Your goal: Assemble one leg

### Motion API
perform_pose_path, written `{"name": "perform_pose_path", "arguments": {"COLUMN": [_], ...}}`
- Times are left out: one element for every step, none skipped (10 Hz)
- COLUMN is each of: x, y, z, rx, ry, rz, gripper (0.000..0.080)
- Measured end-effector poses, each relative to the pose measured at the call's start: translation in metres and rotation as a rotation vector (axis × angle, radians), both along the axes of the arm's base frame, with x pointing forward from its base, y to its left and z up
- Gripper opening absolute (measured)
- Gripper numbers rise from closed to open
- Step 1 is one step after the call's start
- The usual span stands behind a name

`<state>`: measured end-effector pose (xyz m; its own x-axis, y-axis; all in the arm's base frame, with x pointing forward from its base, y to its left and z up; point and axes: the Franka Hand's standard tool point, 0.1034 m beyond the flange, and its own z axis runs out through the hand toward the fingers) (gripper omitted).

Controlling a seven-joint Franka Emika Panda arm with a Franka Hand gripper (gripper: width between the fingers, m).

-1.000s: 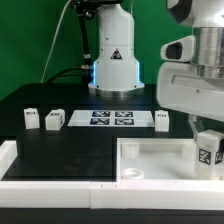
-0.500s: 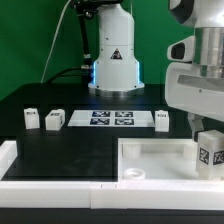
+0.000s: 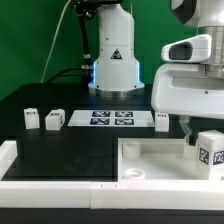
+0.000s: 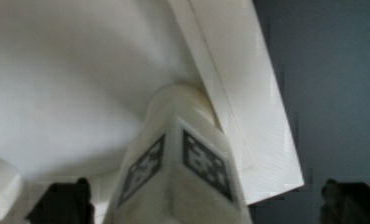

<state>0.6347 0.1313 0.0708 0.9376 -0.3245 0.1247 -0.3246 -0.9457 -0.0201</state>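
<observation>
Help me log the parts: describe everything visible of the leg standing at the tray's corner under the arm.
The leg is a small white, plastic-looking block bearing a black-and-white square tag on its facing side. It stands upright at the white tray's corner on the exterior view's right, seemingly resting on the tray. In the wrist view it shows tags on two adjoining faces. The gripper hangs beside it; any contact is unclear.

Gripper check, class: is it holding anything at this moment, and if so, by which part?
Nothing is held. The gripper hangs open above the tray, and the nearest leg stands apart from its fingers.
</observation>
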Motion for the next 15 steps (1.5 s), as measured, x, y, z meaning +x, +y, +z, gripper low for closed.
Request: {"name": "perform_pose_path", "arguments": {"x": [0.0002, 0.0004, 0.0007, 0.0007, 0.0010, 0.0013, 0.0013, 0.0012, 0.0013, 0.0012, 0.0012, 0.0013, 0.0016, 0.0015, 0.0018], "y": [-0.0018, -0.0035, -0.0051, -0.0051, -0.0055, -0.0048, -0.0036, -0.0045, -0.0050, -0.0050, -0.0051, -0.0053, -0.0051, -0.0056, -0.0064], "z": [-0.0004, -0.0006, -0.0007, -0.0007, -0.0001, 0.0013, 0.0016, 0.0010, 0.0009, 0.0008, 0.0007, 0.0007, 0.0006, 0.0005, 0.0003], "rx": [-0.018, -0.030, -0.047, -0.054, -0.075, -0.094, -0.094, -0.094, -0.094, -0.091, -0.088, -0.088, -0.071, -0.058, -0.042], "ry": [0.004, 0.007, 0.010, 0.011, 0.014, 0.015, 0.015, 0.016, 0.016, 0.015, 0.015, 0.014, 0.008, 0.005, 0.001], "rz": [0.151, 0.252, 0.385, 0.441, 0.549, 0.601, 0.599, 0.598, 0.597, 0.574, 0.549, 0.548, 0.433, 0.324, 0.178], "gripper": [0.0649, 0.0649, 0.0649, 0.0649, 0.0649, 0.0649, 0.0649, 0.0649, 0.0525, 0.0389, 0.0389, 0.0291, 0.0291, 0.0291, 0.0291]}}
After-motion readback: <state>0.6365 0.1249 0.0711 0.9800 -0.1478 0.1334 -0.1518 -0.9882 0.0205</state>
